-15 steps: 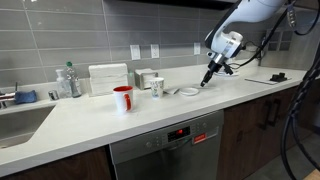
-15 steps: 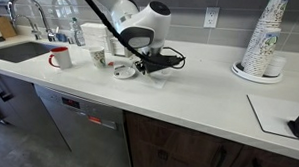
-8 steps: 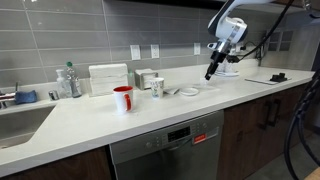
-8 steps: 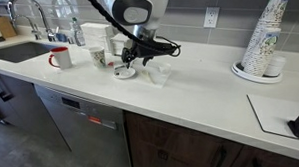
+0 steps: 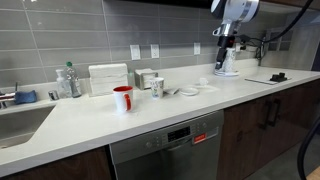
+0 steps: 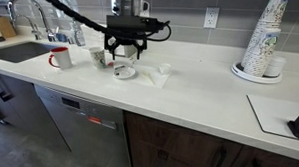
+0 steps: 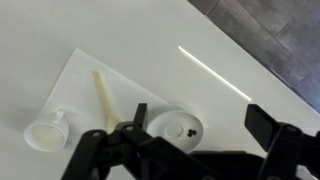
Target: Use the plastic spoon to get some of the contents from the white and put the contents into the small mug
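Observation:
My gripper [image 7: 205, 120] hangs open and empty high above the counter, its dark fingers [image 7: 268, 122] framing the white dish [image 7: 178, 128], which holds a few dark bits. The cream plastic spoon [image 7: 104, 98] lies on a white napkin [image 7: 75, 85], beside a small white cup [image 7: 45, 131]. In both exterior views the gripper [image 6: 126, 56] [image 5: 222, 48] is well above the dish [image 6: 124, 71] [image 5: 188, 91]. The small mug [image 5: 157, 87] [image 6: 98, 57] stands just beyond the dish, upright.
A glossy red and white mug [image 5: 122, 98] [image 6: 61, 59] stands next to a patterned cup. Bottles [image 5: 68, 82] and a sink [image 5: 20, 120] are at one end of the counter. A stack of paper cups [image 6: 263, 39] and a white mat [image 6: 286, 114] sit at the other end.
The gripper has opened and risen from just above the counter by the dish to well above it. The spoon now lies on the napkin.

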Controlling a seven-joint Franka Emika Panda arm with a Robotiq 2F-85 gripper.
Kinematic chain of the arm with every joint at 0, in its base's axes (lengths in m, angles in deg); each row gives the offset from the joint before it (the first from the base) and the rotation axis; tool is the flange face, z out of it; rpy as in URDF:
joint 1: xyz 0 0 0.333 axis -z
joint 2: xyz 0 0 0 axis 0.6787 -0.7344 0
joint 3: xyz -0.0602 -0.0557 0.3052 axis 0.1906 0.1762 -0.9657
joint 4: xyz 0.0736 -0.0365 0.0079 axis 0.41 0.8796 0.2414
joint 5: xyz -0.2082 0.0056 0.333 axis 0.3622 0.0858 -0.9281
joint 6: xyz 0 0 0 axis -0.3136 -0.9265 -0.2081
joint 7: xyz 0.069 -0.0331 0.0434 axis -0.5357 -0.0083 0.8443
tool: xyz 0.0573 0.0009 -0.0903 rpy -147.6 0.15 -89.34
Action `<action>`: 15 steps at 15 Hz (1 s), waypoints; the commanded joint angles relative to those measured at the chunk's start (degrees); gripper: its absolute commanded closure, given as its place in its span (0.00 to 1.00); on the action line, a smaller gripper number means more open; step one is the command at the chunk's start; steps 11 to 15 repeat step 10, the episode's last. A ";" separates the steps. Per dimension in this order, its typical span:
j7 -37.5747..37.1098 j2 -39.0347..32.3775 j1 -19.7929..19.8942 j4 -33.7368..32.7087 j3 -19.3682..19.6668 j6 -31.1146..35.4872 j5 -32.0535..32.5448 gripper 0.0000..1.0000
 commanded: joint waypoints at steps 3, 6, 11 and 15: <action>-11.55 5.09 -5.46 4.82 1.24 -0.12 4.62 0.00; -16.02 8.04 -7.47 7.66 0.94 -0.10 5.86 0.00; -16.10 8.39 -7.34 8.21 1.22 -0.09 5.94 0.00; -16.10 8.39 -7.34 8.21 1.22 -0.09 5.94 0.00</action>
